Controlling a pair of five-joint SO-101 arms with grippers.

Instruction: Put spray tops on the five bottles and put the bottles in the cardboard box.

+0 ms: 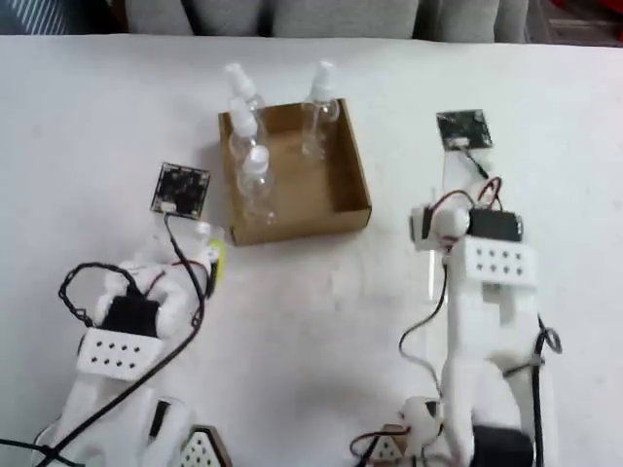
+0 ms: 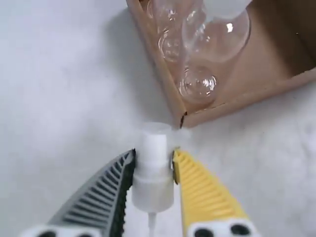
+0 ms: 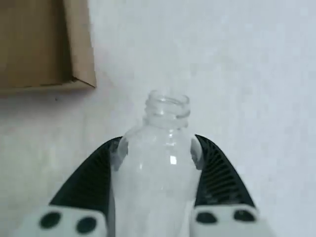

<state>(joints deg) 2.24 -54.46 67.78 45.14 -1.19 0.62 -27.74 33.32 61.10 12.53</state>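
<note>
Right wrist view: right gripper [image 3: 158, 147] clamps the uncapped bottle [image 3: 166, 109] between its jaws, probably light, slick, squashable; left gripper [image 2: 153, 154] pinches the spray top [image 2: 153, 185] by its collar.

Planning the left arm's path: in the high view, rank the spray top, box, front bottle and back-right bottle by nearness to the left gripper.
1. Spray top, held in the left gripper.
2. Box, its front wall just beyond.
3. Front bottle, on the box's left side.
4. Back-right bottle, in the far corner.
</note>
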